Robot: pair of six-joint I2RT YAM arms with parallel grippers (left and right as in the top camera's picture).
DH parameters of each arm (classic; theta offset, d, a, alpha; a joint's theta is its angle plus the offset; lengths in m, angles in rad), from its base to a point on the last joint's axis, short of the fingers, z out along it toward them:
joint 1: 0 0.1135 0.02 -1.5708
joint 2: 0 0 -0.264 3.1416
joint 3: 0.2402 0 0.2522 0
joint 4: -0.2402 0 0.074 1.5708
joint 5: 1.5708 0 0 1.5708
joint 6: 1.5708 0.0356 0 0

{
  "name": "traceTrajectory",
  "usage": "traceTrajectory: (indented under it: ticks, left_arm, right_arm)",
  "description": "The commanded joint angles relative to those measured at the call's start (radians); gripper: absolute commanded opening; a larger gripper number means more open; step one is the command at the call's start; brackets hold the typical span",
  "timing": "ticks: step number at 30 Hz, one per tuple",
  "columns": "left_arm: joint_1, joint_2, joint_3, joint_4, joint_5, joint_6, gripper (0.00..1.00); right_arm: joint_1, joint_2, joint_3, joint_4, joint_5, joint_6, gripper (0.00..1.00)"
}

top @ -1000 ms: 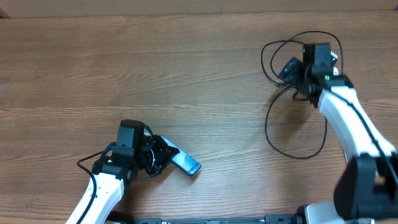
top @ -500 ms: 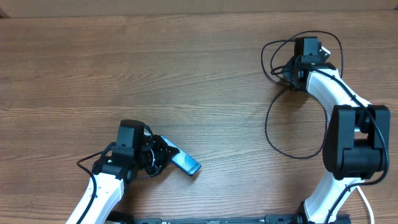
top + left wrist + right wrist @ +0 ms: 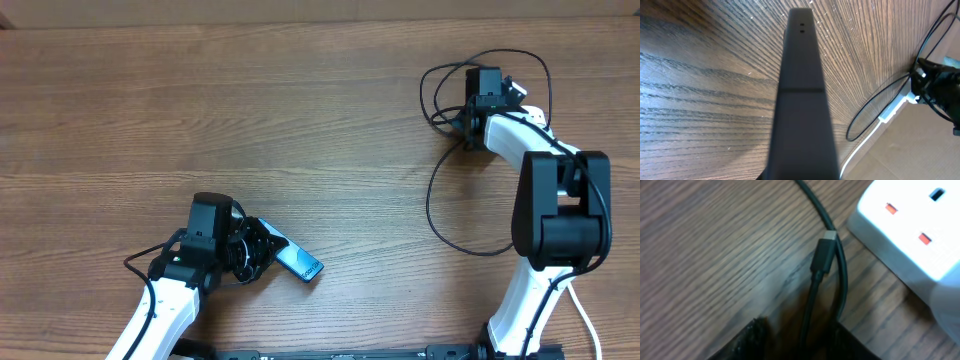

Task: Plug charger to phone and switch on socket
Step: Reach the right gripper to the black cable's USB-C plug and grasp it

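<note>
a lab-like robot workbench: wood-grain table (image 3: 250, 120) with white-and-black left arm (image 3: 160, 310) and right arm (image 3: 520, 138)

Beyond the job, I see only the brown wood-grain bench (image 3: 300, 120), its darker streaks running left to right in my overhead view. A pale beige strip (image 3: 300, 10) borders its far edge, and a plain beige surface (image 3: 920, 150) lies past its edge in the left wrist view.

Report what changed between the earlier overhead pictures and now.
The right gripper swung left and settled over the connector end of the charger, its jaws narrowing either side of it, not yet clamped. The left gripper stayed shut on the phone, which did not move.
</note>
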Motion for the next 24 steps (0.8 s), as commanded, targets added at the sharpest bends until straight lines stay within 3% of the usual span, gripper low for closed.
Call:
traceTrajectory:
  ticks: [1, 10, 13, 16, 24]
  left_arm:
    - [-0.003, -0.003, 0.007, 0.005, 0.002, 0.005, 0.04]
    - [-0.003, -0.003, 0.007, 0.005, 0.002, 0.005, 0.04]
    - [-0.003, -0.003, 0.007, 0.005, 0.003, 0.005, 0.04]
    - [-0.003, -0.003, 0.007, 0.005, 0.003, 0.005, 0.04]
    - [-0.003, -0.003, 0.007, 0.005, 0.003, 0.005, 0.04]
  right_arm:
    - [-0.003, 0.051, 0.016, -0.016, -0.102, 0.005, 0.28]
    - [-0.002, 0.051, 0.016, -0.031, -0.127, 0.005, 0.21]
    - [-0.002, 0.051, 0.016, -0.046, -0.127, 0.002, 0.09]
    - [-0.002, 0.049, 0.019, -0.072, -0.127, 0.002, 0.04]
    - [-0.002, -0.017, 0.019, -0.154, -0.127, 0.001, 0.04]
